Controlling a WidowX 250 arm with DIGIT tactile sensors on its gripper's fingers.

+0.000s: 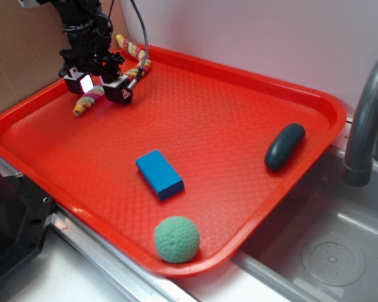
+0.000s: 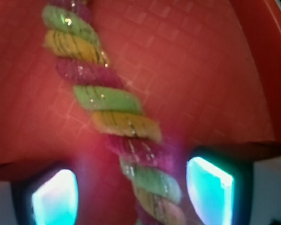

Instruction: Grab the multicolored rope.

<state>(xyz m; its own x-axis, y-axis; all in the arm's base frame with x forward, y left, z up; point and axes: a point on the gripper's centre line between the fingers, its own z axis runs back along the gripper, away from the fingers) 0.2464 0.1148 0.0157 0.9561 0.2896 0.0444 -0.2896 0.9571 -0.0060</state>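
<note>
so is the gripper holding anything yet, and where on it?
Nothing held yet. The gripper is open, its fingers either side of the multicolored rope toward one end, not closed on it.

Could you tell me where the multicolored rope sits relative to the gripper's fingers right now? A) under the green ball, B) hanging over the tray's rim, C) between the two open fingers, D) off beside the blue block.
C: in the wrist view the multicolored rope runs down between the two lit fingers, with a gap visible on either side, and the exterior view shows the gripper lowered over it in the tray's far corner.
</note>
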